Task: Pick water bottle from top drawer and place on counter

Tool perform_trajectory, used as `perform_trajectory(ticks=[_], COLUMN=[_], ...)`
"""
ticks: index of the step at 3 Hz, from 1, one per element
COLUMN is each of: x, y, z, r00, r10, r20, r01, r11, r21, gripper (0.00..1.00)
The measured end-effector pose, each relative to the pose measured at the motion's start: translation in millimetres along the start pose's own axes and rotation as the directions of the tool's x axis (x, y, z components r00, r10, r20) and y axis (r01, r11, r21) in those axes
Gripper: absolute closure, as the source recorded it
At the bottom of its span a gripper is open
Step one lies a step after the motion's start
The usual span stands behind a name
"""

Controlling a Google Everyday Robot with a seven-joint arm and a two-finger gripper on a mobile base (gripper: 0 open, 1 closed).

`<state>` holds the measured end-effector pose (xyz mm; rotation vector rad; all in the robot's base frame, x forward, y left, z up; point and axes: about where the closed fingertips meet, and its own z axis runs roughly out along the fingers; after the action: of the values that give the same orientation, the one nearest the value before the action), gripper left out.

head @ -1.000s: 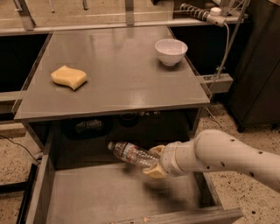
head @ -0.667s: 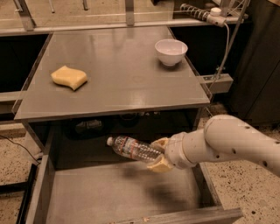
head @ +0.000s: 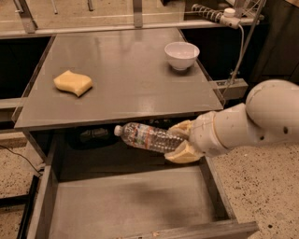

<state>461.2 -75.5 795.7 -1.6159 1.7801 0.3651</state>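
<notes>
The water bottle (head: 147, 137) is clear and ribbed, with a white cap pointing left and a coloured label band. It lies nearly level in the air above the open top drawer (head: 126, 203), just below the front edge of the counter (head: 121, 79). My gripper (head: 181, 139) comes in from the right on a white arm and is shut on the bottle's base end with its tan fingers (head: 182, 153). The drawer floor below is bare.
A yellow sponge (head: 73, 83) lies on the counter's left side. A white bowl (head: 181, 55) stands at its back right. A power strip and cable (head: 224, 14) hang at the back right. Speckled floor lies on both sides of the drawer.
The gripper has lifted the bottle from low in the drawer up to just under the counter's front edge. The arm has risen and drawn back to the right.
</notes>
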Motion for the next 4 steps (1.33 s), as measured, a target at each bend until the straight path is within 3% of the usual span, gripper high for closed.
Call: perform_trajectory(ticks=[1, 2, 4], x=[-36.8, -71.8, -72.1], y=[-26.7, -60.7, -73.7], z=[-44.8, -90.8, -88.3], r00=[0.998, 0.994, 0.993], r10=[-0.055, -0.098, -0.100], r20=[-0.026, -0.052, -0.063], r01=[0.056, 0.104, 0.109], r11=[0.9966, 0.9849, 0.9835], r21=[0.060, 0.138, 0.145], gripper=[1.00, 1.00, 1.00])
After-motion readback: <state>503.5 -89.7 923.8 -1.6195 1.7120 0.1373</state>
